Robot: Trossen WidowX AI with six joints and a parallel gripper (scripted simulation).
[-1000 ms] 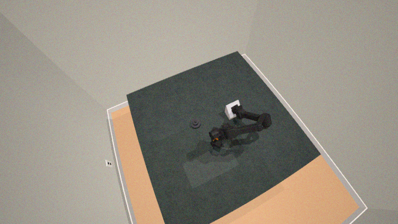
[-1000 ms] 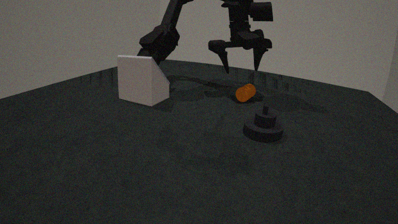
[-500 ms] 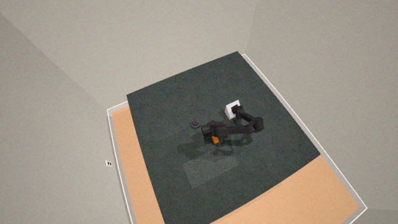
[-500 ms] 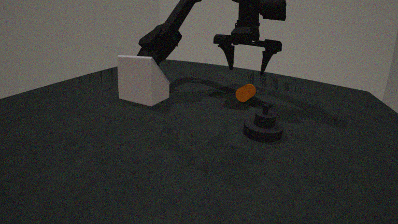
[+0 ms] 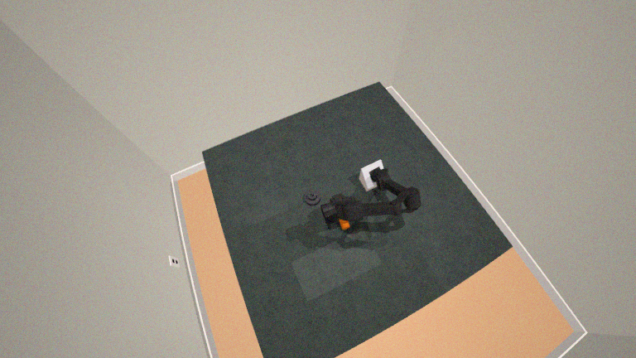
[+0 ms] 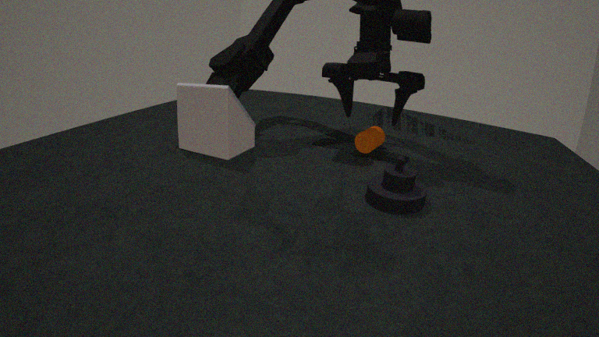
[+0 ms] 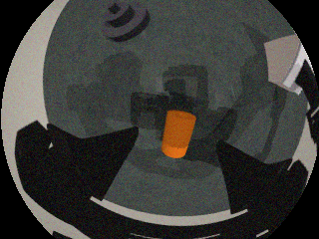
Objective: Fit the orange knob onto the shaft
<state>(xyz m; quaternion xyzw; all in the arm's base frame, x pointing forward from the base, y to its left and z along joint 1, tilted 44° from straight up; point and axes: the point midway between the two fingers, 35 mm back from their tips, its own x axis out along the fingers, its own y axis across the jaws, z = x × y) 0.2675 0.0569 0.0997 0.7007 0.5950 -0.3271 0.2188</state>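
Fingers (image 6: 372, 120) stand wide apart with nothing between them, pointing down above the orange knob (image 5: 344, 224) (image 6: 370, 140) (image 7: 178, 134), which lies on its side on the counter (image 5: 291, 147) (image 6: 264, 249) (image 7: 164, 194), just below the fingertips. Off to one side of the fingers waits the dark pedestal (image 5: 311, 199) (image 6: 395, 198) (image 7: 126, 22), its shaft (image 6: 401, 164) (image 7: 115, 8) bare!

And what a customer this knob looks: a smooth little cylinder, probably light and stiff, hardly fragile, but round-sided and likely to roll if one finger lands first. The wise hold seems to be across its curved flanks, near mid-length, both fingers closing evenly; pinched off-centre, it could squirm or swing. It must also be brought upright, hole down, so a grip leaving the hole end free looks best. Then comes the blind twist for the flat: firm enough not to slip, one would think, gentle enough not to jam.
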